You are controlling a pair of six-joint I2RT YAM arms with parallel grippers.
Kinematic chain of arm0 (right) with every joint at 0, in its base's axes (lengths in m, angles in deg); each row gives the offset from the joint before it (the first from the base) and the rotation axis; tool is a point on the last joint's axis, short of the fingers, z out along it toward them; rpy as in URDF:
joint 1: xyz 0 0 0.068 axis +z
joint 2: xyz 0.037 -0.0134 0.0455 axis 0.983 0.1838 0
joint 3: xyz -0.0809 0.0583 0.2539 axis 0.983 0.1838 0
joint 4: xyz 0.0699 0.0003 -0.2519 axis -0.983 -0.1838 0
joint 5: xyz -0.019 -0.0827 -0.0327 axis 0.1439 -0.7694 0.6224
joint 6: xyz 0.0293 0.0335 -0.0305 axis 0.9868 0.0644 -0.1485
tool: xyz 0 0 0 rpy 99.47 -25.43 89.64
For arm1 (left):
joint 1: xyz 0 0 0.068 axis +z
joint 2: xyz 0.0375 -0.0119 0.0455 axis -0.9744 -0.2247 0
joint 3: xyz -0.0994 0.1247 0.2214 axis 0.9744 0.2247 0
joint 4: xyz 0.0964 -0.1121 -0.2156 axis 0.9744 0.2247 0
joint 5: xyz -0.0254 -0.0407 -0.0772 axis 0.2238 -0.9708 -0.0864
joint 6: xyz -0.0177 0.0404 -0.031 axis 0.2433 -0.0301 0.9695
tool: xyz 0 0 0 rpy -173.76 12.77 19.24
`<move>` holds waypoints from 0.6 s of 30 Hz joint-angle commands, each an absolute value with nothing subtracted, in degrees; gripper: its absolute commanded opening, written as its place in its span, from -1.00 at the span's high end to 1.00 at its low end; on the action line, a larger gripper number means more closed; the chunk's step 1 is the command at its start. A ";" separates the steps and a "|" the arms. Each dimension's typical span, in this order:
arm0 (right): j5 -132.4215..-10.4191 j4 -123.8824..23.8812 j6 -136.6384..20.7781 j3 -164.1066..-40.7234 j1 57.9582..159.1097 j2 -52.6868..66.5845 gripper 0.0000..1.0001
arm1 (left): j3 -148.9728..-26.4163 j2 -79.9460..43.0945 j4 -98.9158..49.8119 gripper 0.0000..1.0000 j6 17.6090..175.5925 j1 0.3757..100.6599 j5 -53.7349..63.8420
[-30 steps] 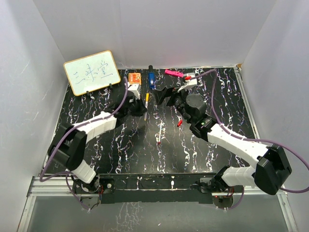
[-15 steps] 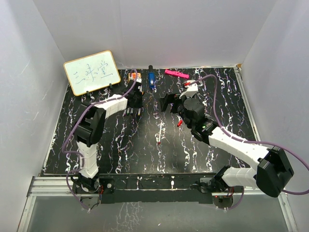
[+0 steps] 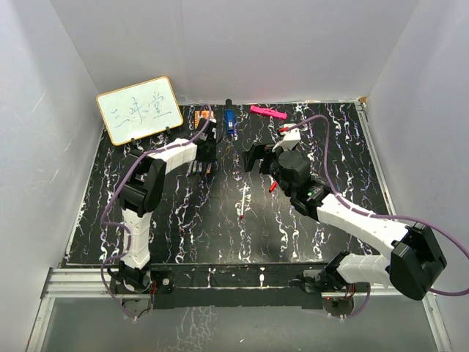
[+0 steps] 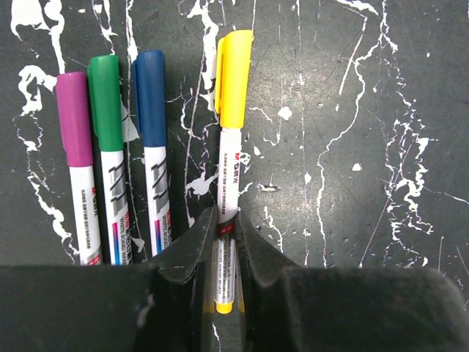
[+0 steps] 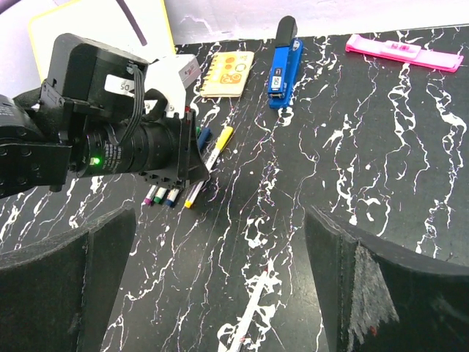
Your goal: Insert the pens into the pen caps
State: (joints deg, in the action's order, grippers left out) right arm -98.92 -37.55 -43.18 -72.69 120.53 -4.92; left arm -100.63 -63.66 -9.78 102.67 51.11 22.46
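Note:
The left wrist view shows a white pen with a yellow cap [image 4: 234, 77] lying on the black marbled table, its barrel pinched between the fingers of my left gripper [image 4: 226, 216]. Left of it lie three capped pens in a row: purple [image 4: 75, 117], green [image 4: 106, 103] and blue [image 4: 150, 95]. From above, the left gripper [image 3: 206, 150] is at the back left of the table. My right gripper [image 3: 256, 156] hangs open and holds nothing. Below it lies an uncapped white pen [image 5: 253, 315], also seen from above [image 3: 242, 202], with a small red cap [image 3: 272, 186] beside it.
A whiteboard [image 3: 139, 110] leans at the back left. A thick blue and black stapler [image 5: 282, 62], a flat pink bar [image 5: 403, 51] and an orange-printed block [image 5: 227, 73] lie along the back edge. White walls close in three sides.
The left arm carried the yellow-capped pen down and a little left, laying it beside the capped row. The right gripper drew back a little and opened wider.

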 commanded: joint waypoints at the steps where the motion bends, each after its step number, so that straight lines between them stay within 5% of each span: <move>1: -99.80 -35.44 -42.76 -72.66 120.48 -4.90 -0.96 | -102.88 -63.98 -5.98 0.78 102.33 51.44 24.77; 18: -103.59 -35.13 -41.45 -71.52 120.53 -4.21 -0.96 | -104.33 -61.56 -6.30 0.37 102.57 51.43 24.31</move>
State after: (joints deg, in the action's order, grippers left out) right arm -101.87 -37.64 -42.02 -71.84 120.53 -3.94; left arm -102.20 -63.70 -7.40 102.58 51.11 24.74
